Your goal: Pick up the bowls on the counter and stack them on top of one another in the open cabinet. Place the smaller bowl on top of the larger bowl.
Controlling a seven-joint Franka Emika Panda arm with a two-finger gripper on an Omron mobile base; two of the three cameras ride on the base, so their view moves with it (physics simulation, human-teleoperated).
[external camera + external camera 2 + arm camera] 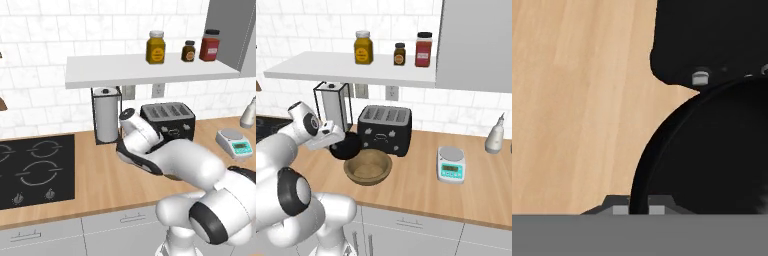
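Now I am straddling the rim of the smaller bowl (712, 165) with my gripper (639, 209), one fingertip on each side; whether it is clamping I cannot tell. Glossy and probably slippery, it needs a firm rim pinch; the larger bowl (368, 168) is sitting beside it on the counter (572, 100).

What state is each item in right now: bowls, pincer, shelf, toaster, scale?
Black bowl: on the counter, rim between the pincer's fingertips.
Wooden bowl: on the counter, empty, untouched.
Pincer: straddling the black bowl's rim; closure unclear.
Open cabinet shelf: three jars, no bowls yet.
Toaster: slots empty.
Scale: nothing on it.
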